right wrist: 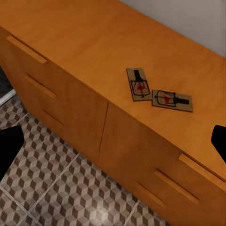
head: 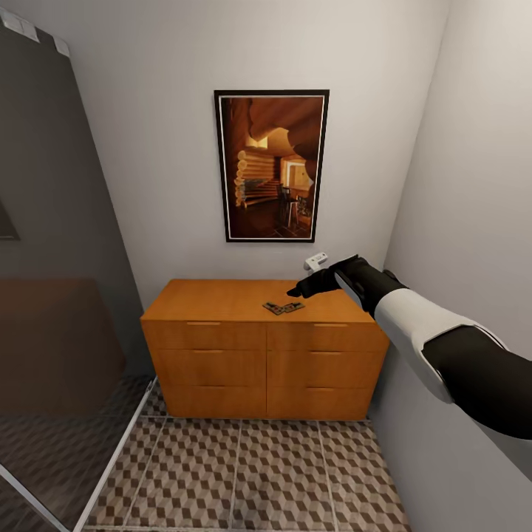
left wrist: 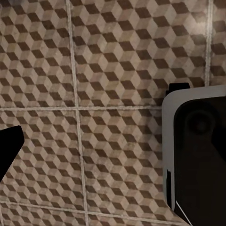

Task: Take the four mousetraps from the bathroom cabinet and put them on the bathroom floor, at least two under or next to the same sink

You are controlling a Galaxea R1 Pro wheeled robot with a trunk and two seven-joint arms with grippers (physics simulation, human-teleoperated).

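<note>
On the cabinet point(head: 244, 299) top lie two mousetraps point(right wrist: 157, 92), corners touching: the left one runs twelve to six, the right one nine to three. At their two o'clock hovers the right gripper point(head: 304, 287), fingers spread, holding nothing. Patterned floor point(head: 244, 473) below.

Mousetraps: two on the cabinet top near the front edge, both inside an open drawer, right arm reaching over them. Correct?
Not quite. The two mousetraps lie on the cabinet top itself, not in a drawer; every drawer looks closed. The right wrist view shows this. The rest holds.
</note>
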